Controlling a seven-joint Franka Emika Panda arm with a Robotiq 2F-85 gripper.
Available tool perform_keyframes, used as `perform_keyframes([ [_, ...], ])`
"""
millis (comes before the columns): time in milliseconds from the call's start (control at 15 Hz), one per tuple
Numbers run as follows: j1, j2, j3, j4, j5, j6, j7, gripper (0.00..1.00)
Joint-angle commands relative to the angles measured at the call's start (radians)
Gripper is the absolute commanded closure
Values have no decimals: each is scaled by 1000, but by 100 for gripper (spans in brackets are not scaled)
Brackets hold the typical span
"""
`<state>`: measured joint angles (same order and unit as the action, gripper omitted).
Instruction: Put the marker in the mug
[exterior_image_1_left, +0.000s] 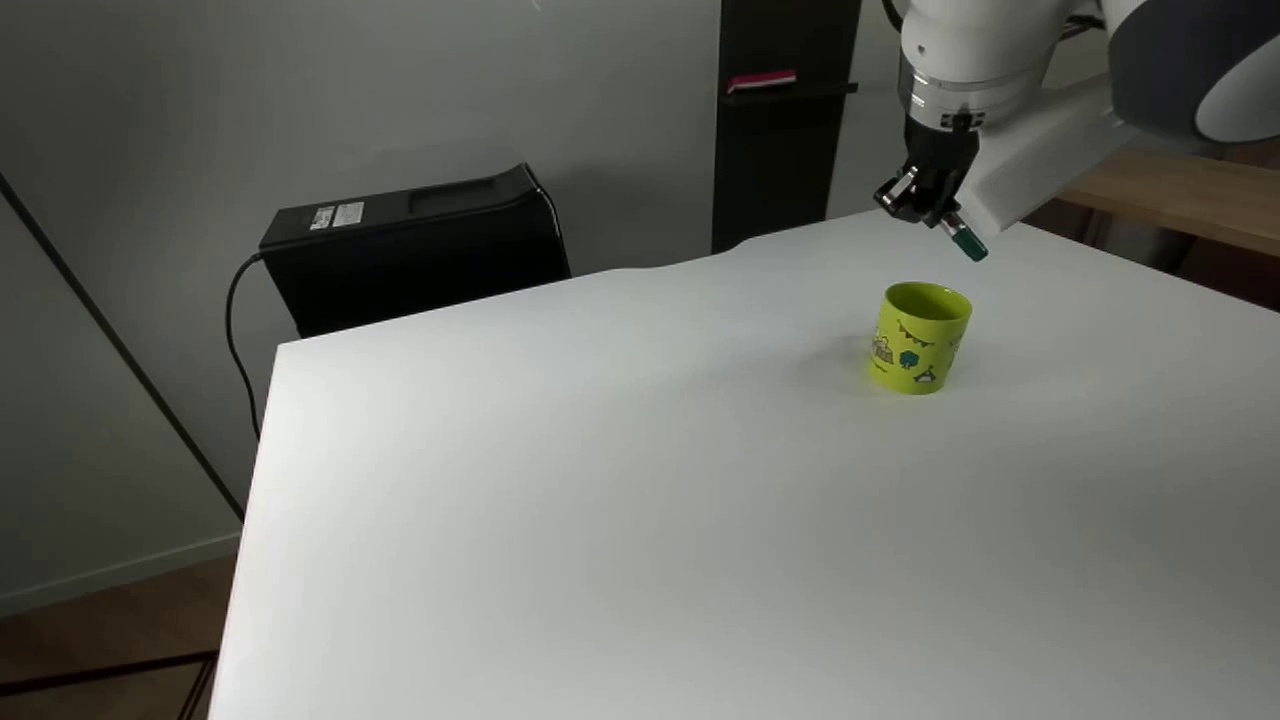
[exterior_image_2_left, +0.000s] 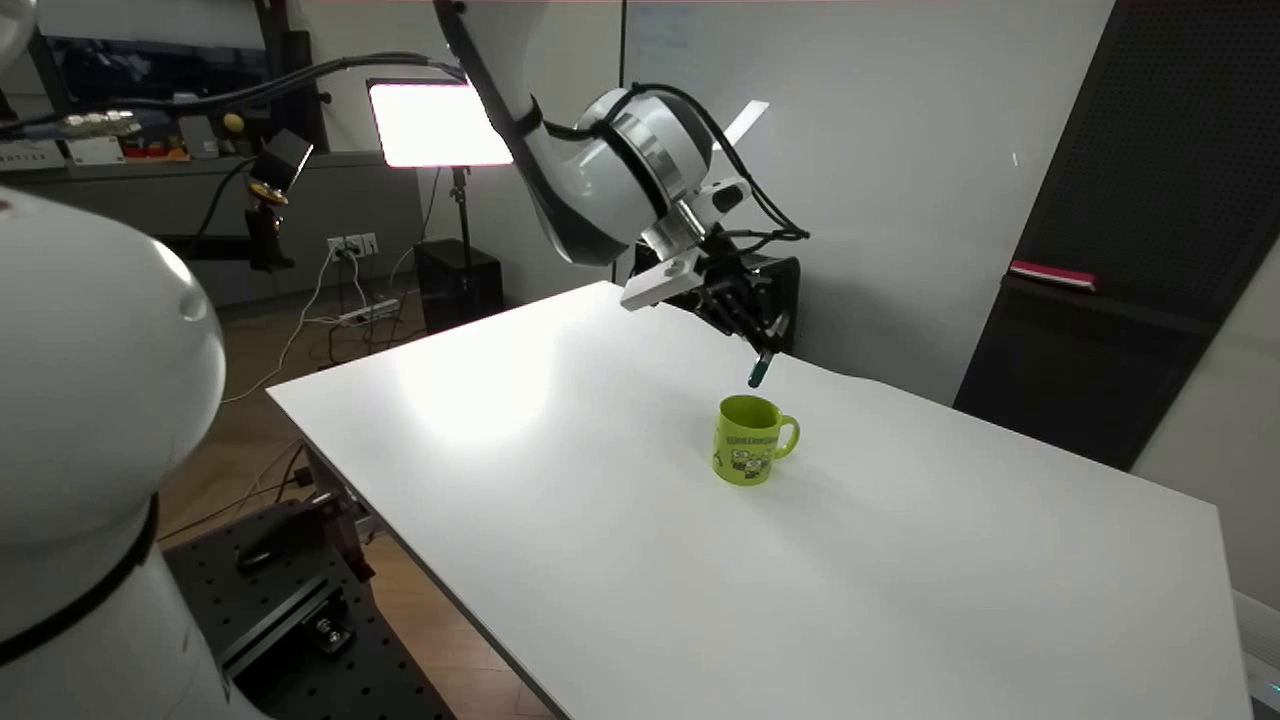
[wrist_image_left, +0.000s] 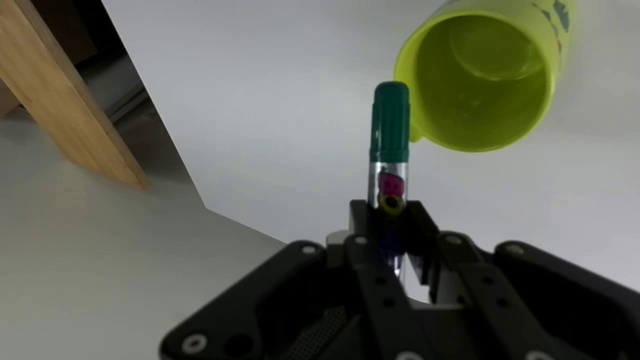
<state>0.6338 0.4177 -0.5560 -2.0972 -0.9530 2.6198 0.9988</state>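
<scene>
The yellow-green mug (exterior_image_1_left: 912, 352) stands upright on the white table and also shows in an exterior view (exterior_image_2_left: 746, 447), its handle to the right there. In the wrist view its open mouth (wrist_image_left: 472, 112) faces the camera. My gripper (wrist_image_left: 388, 215) is shut on the marker (wrist_image_left: 390, 131), which has a green cap and a silver body with a coloured print. The gripper also shows above the mug in both exterior views (exterior_image_1_left: 938, 212) (exterior_image_2_left: 766, 338). The marker's capped end (exterior_image_1_left: 967, 243) points down at a tilt, above the rim and apart from it. Its other end is partly hidden between the fingers.
The white table (exterior_image_1_left: 600, 500) carries the mug. A black box (exterior_image_1_left: 420, 250) stands behind the table's back edge. A dark panel with a red-and-white item (exterior_image_1_left: 762, 80) is behind. A wooden board (wrist_image_left: 75, 100) lies beyond the table edge. A lit lamp panel (exterior_image_2_left: 440, 122) stands behind.
</scene>
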Motion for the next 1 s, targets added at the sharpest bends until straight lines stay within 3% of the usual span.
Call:
perform_keyframes([
  [0, -129, -64, 164, -33, -120, -56, 143, 95],
  [400, -325, -56, 368, -30, -300, -84, 294, 95],
  [933, -455, -32, 482, -30, -457, -85, 400, 95],
])
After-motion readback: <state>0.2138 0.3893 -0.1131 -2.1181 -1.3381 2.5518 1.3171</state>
